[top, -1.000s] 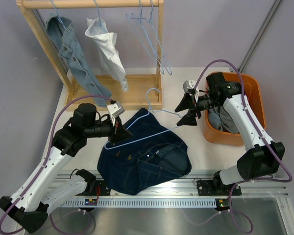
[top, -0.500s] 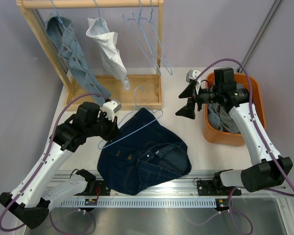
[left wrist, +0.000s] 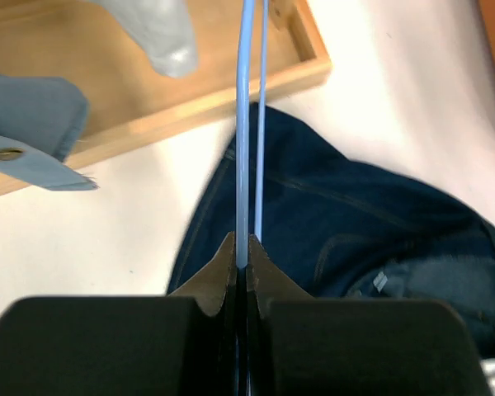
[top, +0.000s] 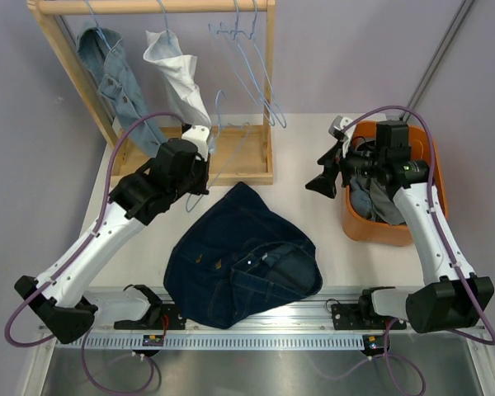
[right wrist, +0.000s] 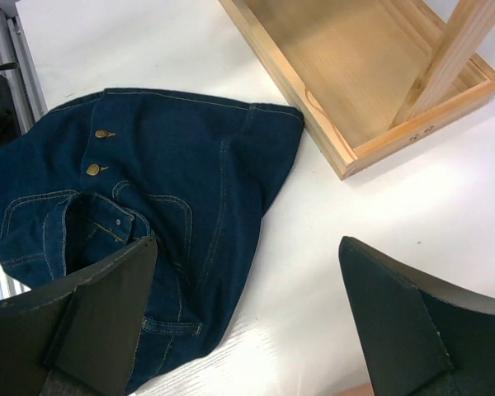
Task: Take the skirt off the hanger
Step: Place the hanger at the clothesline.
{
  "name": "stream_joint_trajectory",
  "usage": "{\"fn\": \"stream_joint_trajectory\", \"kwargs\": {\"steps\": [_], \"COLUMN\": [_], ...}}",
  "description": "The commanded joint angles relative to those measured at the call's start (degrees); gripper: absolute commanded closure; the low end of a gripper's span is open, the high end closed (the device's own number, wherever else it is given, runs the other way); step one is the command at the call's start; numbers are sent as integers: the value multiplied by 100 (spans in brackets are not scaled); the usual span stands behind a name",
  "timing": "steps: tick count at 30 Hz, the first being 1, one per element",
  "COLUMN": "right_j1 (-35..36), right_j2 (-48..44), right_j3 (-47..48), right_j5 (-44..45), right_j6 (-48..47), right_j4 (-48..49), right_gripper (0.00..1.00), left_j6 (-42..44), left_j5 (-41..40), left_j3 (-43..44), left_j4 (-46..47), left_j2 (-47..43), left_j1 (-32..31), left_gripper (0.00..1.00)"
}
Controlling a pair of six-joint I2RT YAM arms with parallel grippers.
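**Top external: skirt flat on tabletop, left claw on bare hanger, right claw open**

Far left at the back, light wooden clothes rack (top: 63, 58) with a flat tray base. On its rail, left to right: pale blue denim shirt (top: 120, 87) on a hanger, white garment (top: 181, 82) on a hanger, bunch of empty pale blue wire hangers (top: 256, 70).

Left arm reaches up from the near-left corner toward the rack base. Left claw (left wrist: 241, 247) is pinched fully together on a pale blue wire hanger (left wrist: 244, 124). Left wrist view shows two thin wires running straight out from between the closed fingertips. The hanger is tilted in front of the rack tray, wire bare, nothing draped on it. Its lower end is just beside the skirt's upper left edge; touching or not, cannot tell.

Dark navy denim skirt (top: 239, 256) lies crumpled flat on the white tabletop (top: 313, 239), centre, near the front edge, between the two arms. Brass buttons and pocket stitching face up.

Right of it, right claw (top: 322, 171) hangs above bare tabletop with fingers spread wide, holding nothing. Right wrist view shows the skirt and the rack tray corner below it.

Far right, orange plastic bin (top: 363, 227) with grey-blue clothes inside, partly under the right arm.
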Motion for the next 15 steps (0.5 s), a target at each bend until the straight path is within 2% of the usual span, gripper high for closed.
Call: {"fn": "stream_joint_trajectory", "kwargs": {"steps": [1, 10, 15], "right_j1": [-105, -185, -211], "right_j2": [-244, -305, -402], "right_j3": [-78, -157, -280], "right_j5": [84, 85, 111], "right_j6": [253, 393, 429], "right_j4": [354, 433, 477], "right_gripper": [1, 0, 0], "left_j6": [-322, 117, 258], "left_j5": [-1079, -2038, -2197], "left_j3": [538, 1496, 2525], "left_j4": [295, 726, 813], "left_j2": [153, 1092, 1673], "left_j1": [-72, -46, 103], "left_gripper": [100, 100, 100]}}
